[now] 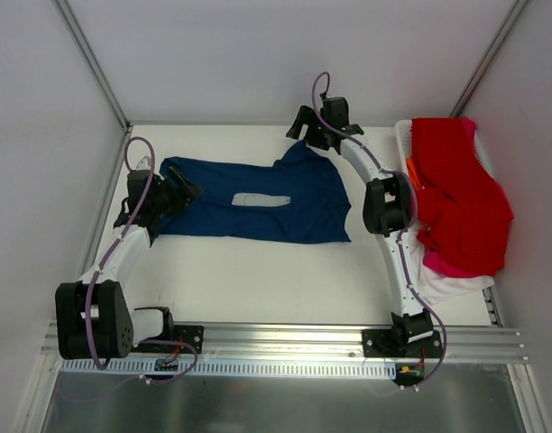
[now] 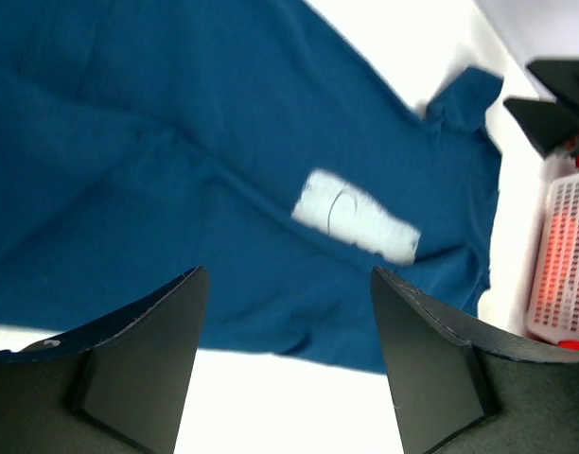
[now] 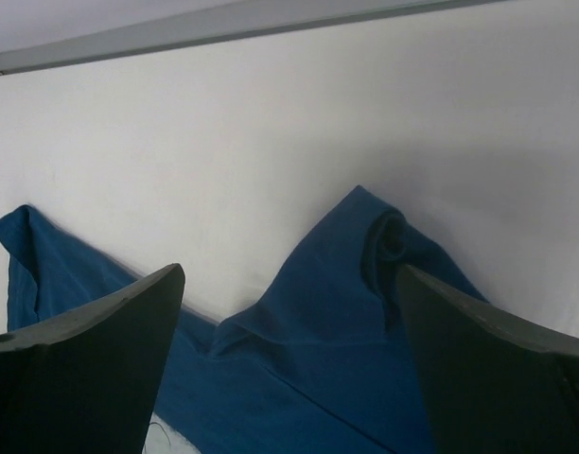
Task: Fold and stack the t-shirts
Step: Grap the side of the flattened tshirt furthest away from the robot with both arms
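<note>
A navy blue t-shirt [image 1: 258, 206] lies spread across the table, its white print [image 1: 261, 199] partly folded in. My left gripper [image 1: 186, 191] hovers open over the shirt's left end. In the left wrist view the cloth [image 2: 176, 170] and print [image 2: 356, 216] lie beyond the open gripper [image 2: 288, 274], which holds nothing. My right gripper [image 1: 300, 133] stands open at the shirt's far right corner. In the right wrist view a raised, bunched sleeve [image 3: 365, 255] sits between the spread fingers of the gripper [image 3: 289, 274]. Red [image 1: 456, 189], pink [image 1: 447, 264] and white [image 1: 452, 287] t-shirts are heaped at the right.
A white plastic basket [image 1: 404, 135] stands at the table's right edge under the heaped shirts, and shows in the left wrist view [image 2: 564, 255]. Metal frame posts and white walls enclose the table. Bare tabletop lies in front of the navy shirt.
</note>
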Action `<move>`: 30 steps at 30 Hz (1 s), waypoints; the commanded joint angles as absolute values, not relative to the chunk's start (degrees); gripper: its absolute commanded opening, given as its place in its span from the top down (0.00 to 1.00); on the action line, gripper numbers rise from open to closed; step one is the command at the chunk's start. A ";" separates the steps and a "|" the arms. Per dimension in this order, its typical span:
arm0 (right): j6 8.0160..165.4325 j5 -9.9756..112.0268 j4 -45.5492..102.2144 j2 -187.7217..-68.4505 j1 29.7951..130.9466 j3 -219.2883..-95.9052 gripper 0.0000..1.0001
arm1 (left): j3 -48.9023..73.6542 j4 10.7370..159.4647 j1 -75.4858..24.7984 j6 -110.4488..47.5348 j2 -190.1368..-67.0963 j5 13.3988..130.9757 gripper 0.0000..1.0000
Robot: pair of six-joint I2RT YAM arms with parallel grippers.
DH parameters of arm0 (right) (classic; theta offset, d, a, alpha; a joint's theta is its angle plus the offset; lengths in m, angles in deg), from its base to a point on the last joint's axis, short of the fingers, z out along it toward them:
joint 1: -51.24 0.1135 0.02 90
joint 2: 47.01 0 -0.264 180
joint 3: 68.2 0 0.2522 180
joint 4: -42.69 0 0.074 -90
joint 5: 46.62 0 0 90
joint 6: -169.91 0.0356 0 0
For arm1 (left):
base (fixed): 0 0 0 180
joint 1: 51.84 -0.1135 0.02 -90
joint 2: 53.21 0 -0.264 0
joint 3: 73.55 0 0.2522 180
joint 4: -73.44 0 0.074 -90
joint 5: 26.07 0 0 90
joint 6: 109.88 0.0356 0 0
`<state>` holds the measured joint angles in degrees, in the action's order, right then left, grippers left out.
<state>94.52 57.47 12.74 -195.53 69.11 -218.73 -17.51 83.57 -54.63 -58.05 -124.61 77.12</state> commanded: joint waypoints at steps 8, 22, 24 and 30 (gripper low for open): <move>96.52 55.34 17.24 -195.72 71.28 -218.99 0.00 | -25.25 84.20 -52.72 -58.55 -112.11 77.11 0.30; 96.87 54.81 18.82 -195.89 71.37 -215.20 0.17 | -27.10 88.26 -52.72 -58.11 -107.26 74.12 0.28; 97.14 55.07 19.35 -196.07 71.55 -215.29 0.30 | -27.10 88.35 -52.72 -58.02 -107.70 73.51 0.28; 97.14 54.72 19.08 -197.12 71.55 -216.52 1.00 | -26.13 88.26 -52.72 -56.53 -110.68 70.88 0.28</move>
<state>97.19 54.94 16.92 -196.87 71.23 -215.10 -26.93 88.00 -52.95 -58.01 -109.20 73.40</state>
